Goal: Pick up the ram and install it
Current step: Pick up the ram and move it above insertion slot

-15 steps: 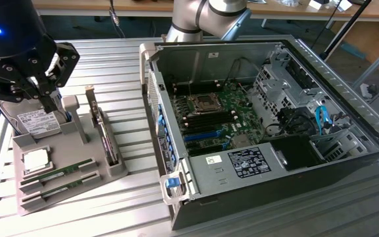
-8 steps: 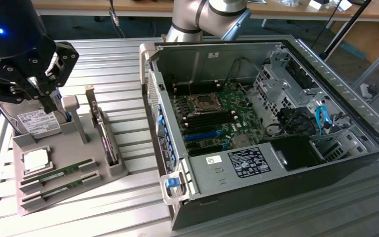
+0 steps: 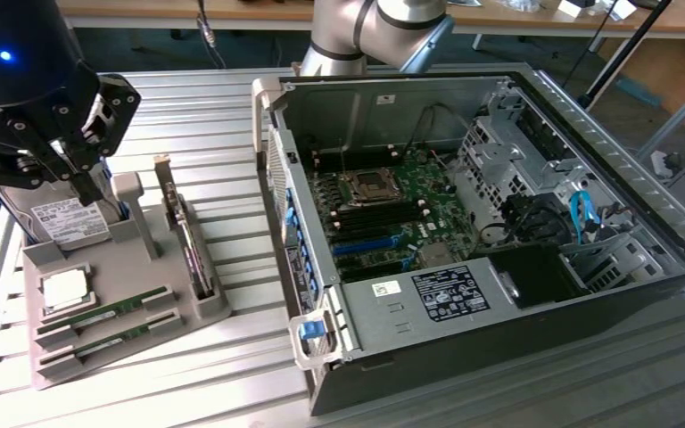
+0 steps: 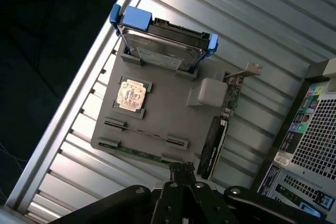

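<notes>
**Closed, empty gripper (image 3: 85, 192) above the parts tray (image 3: 214, 308), both ram sticks resting in the tray's slots.**
At the tray's front end in the exterior view, the nearer ram (image 3: 110, 338) and the farther ram (image 3: 103, 313) lie side by side on edge, each in its own slot. Behind them sits the square processor chip (image 3: 67, 287), then the hard drive (image 3: 63, 218); the gripper hangs over the ram side of the tray with its fingers pressed together and nothing between them, clear of both sticks. An upright expansion card (image 3: 188, 245) stands at the tray's edge toward the exterior view's right. Beyond it lies the open computer case (image 3: 355, 98) on the slatted table (image 3: 200, 383).
</notes>
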Controlling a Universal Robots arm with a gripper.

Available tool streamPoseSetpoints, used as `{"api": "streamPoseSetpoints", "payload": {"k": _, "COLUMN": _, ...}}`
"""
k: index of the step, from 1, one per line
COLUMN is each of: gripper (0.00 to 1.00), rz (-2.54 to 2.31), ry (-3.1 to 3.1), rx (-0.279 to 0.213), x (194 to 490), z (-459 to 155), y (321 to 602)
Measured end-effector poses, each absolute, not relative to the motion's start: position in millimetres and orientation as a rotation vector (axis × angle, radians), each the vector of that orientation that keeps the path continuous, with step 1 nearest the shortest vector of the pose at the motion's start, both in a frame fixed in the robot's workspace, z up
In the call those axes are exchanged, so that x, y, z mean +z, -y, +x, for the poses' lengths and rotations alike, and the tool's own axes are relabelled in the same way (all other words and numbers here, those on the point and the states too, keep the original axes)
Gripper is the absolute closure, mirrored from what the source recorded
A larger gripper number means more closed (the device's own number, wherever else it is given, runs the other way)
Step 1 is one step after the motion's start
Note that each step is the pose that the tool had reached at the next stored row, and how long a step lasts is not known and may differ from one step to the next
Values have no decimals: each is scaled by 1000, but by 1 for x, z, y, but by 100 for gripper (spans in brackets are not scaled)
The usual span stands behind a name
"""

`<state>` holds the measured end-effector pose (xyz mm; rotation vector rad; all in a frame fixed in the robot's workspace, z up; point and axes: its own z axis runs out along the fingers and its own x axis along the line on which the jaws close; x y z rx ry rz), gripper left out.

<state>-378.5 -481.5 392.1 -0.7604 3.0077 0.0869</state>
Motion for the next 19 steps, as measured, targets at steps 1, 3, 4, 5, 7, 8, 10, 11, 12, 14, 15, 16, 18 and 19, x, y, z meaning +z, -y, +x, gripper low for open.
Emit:
{"api": "streamPoseSetpoints", "payload": {"k": 1, "gripper": 89, "rz": -771, "ry": -3005, "rx": 87, "x": 392, "z": -378, "y": 482}}
{"api": "streamPoseSetpoints", "payload": {"k": 3, "gripper": 89, "rz": -793, "ry": -3000, "rx": 88, "x": 392, "z": -378, "y": 482}}
{"api": "streamPoseSetpoints", "payload": {"k": 4, "gripper": 89, "rz": -805, "ry": -2997, "rx": 88, "x": 392, "z": -378, "y": 482}}
{"api": "streamPoseSetpoints", "payload": {"k": 5, "gripper": 89, "rz": -817, "ry": -2994, "rx": 88, "x": 392, "z": -378, "y": 482}}
{"api": "streamPoseSetpoints", "payload": {"k": 7, "gripper": 89, "rz": -843, "ry": -2987, "rx": 89, "x": 392, "z": -378, "y": 482}}
{"api": "streamPoseSetpoints", "payload": {"k": 8, "gripper": 89, "rz": -857, "ry": -2983, "rx": 89, "x": 392, "z": -378, "y": 482}}
{"api": "streamPoseSetpoints", "payload": {"k": 10, "gripper": 89, "rz": -886, "ry": -2976, "rx": 89, "x": 392, "z": -378, "y": 482}}
{"api": "streamPoseSetpoints", "payload": {"k": 11, "gripper": 89, "rz": -900, "ry": -2972, "rx": 90, "x": 392, "z": -378, "y": 482}}
{"api": "streamPoseSetpoints", "payload": {"k": 12, "gripper": 89, "rz": -913, "ry": -2968, "rx": 90, "x": 392, "z": -378, "y": 482}}
{"api": "streamPoseSetpoints", "payload": {"k": 14, "gripper": 89, "rz": -941, "ry": -2960, "rx": 90, "x": 392, "z": -378, "y": 482}}
{"api": "streamPoseSetpoints", "payload": {"k": 15, "gripper": 89, "rz": -954, "ry": -2956, "rx": 91, "x": 392, "z": -378, "y": 482}}
{"api": "streamPoseSetpoints", "payload": {"k": 16, "gripper": 89, "rz": -967, "ry": -2952, "rx": 91, "x": 392, "z": -378, "y": 482}}
{"api": "streamPoseSetpoints", "payload": {"k": 18, "gripper": 89, "rz": -992, "ry": -2944, "rx": 91, "x": 392, "z": -378, "y": 482}}
{"api": "streamPoseSetpoints", "payload": {"k": 19, "gripper": 89, "rz": -1004, "ry": -2940, "rx": 91, "x": 392, "z": -378, "y": 482}}
